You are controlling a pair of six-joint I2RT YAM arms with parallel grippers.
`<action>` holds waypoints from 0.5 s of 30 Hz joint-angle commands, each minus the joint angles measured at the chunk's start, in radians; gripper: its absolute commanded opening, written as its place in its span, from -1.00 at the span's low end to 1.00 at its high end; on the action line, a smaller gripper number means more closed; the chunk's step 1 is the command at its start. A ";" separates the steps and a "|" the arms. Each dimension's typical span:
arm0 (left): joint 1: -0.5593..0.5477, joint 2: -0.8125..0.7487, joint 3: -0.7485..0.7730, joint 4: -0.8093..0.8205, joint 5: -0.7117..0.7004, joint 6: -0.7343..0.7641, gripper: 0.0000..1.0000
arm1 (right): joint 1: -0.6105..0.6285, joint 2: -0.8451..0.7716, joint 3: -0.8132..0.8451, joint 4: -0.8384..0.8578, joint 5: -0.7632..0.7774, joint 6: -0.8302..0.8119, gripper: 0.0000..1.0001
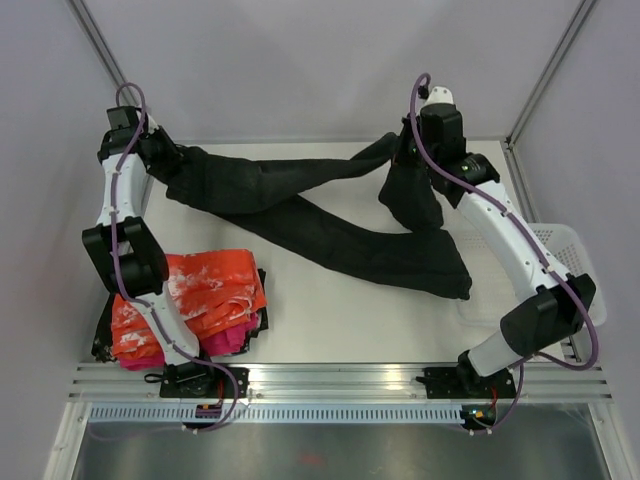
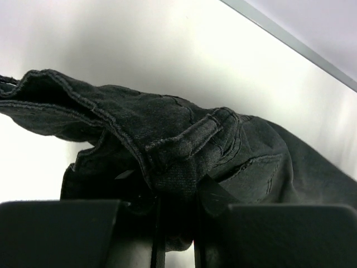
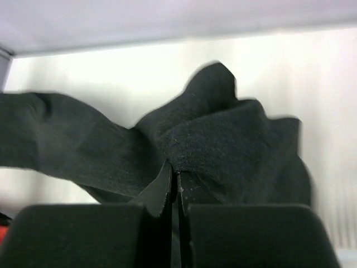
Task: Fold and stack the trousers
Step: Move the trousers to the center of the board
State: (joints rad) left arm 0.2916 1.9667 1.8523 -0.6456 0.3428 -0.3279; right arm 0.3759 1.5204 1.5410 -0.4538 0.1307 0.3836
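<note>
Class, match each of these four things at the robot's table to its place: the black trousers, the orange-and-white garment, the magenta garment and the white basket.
Things:
1. black trousers
2. orange-and-white garment
3. magenta garment
4. white basket

Places:
A. at the right edge of the table
B. spread across the far half of the table
C. uppermost at the near-left corner
D. beneath the orange-and-white garment

Pairs: 1-B, 2-C, 3-D, 4-A.

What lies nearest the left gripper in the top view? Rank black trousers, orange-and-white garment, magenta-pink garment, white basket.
1. black trousers, clamped in the left gripper, far left.
2. orange-and-white garment, near left.
3. magenta-pink garment, peeking from under it, nearer the front.
4. white basket, at the right edge.
</note>
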 commanded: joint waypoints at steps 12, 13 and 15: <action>-0.002 -0.158 0.118 -0.129 -0.079 -0.379 -0.95 | -0.038 0.230 0.568 -0.143 0.328 -0.226 -1.00; -0.002 -0.178 0.073 -0.123 -0.076 -0.404 -0.95 | -0.045 0.227 0.555 -0.141 0.322 -0.226 -0.99; 0.000 -0.210 -0.026 -0.118 -0.053 -0.465 -0.95 | -0.061 0.231 0.531 -0.149 0.296 -0.226 -1.00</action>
State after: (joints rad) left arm 0.2802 1.8183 1.9312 -0.7513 0.3161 -0.6224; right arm 0.3405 1.7477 2.0804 -0.5896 0.3771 0.2008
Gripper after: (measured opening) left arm 0.219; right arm 0.010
